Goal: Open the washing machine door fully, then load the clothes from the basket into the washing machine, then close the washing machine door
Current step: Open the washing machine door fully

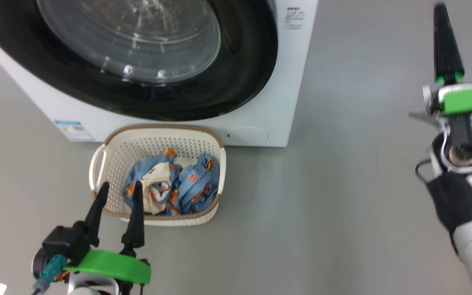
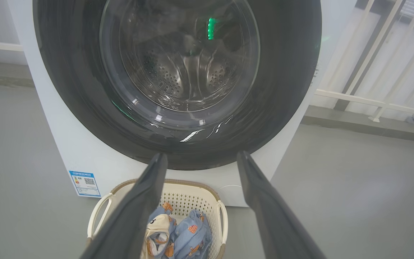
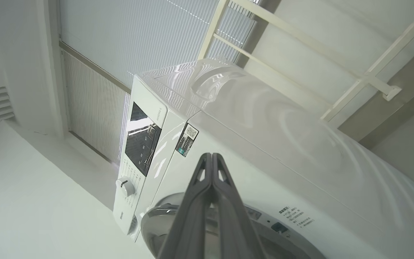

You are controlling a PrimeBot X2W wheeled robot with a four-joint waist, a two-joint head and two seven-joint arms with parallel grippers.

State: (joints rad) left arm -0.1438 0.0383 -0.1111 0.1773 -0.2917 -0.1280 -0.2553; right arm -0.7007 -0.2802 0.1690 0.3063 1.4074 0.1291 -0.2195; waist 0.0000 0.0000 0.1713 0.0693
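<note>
A: We see the washing machine door (image 1: 240, 82) in glossy black, its window (image 1: 137, 37) clear glass.
B: We agree. The washing machine (image 1: 289, 82) casing looks smooth and white, the drum (image 2: 178, 82) perforated steel.
A: We take the basket (image 1: 117, 164) for perforated plastic and the clothes (image 1: 195, 184) for soft printed cloth.

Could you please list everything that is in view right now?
washing machine: one, white, behind the basket
door: one, black with glass, machine's front
basket: one, cream, brown rim, on the floor before the machine
clothes: one heap, light blue and cream, in the basket
label: one, blue, machine's lower corner
railing: one, white, beside the machine
left gripper: one, dark, open, by the basket
right gripper: one, dark, shut, raised at right
</note>
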